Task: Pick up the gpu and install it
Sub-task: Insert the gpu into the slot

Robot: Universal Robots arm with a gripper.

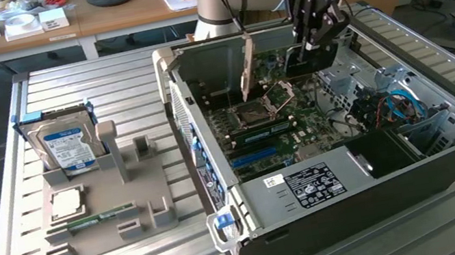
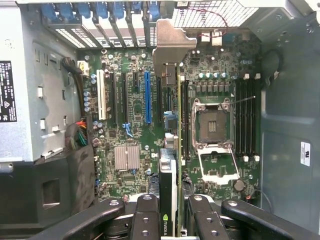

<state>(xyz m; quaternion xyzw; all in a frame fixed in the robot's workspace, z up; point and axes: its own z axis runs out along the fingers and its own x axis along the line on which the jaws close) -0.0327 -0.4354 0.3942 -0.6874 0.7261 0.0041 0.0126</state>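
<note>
In the exterior view, an open computer case (image 1: 363, 216) is seen on a slatted table (image 1: 81, 82), covering the area from the centre out to 4 o'clock. The gripper (image 1: 317, 43) (image 2: 172, 220) is located between 1 and 2 o'clock, inside the far end of the case. The jaws are clamped on the graphics card (image 1: 302, 61) (image 2: 168, 170), with one black finger pressed against each face. The card is held upright on its long edge above the motherboard (image 1: 274, 126) (image 2: 130, 130). Its silver end bracket (image 1: 247, 69) (image 2: 172, 45) is found at 9 o'clock of the gripper, next to the rear wall of the case. In the wrist view, the card is seen edge-on, lined up between the blue slot (image 2: 147, 97) and the empty processor socket (image 2: 212, 125). Whether its lower edge touches the board cannot be told. In the exterior view, the socket (image 1: 257, 112) is found at 7 o'clock of the gripper. A grey parts holder (image 1: 120, 201) is placed at 8 o'clock, well apart from the case. A blue-labelled hard drive (image 1: 68, 143) is stood upright in its far end. A processor chip (image 1: 67, 203) is laid at 6 o'clock of the drive. A green memory stick (image 1: 99, 218) is laid just beside the chip, at about 5 o'clock of it.
</note>
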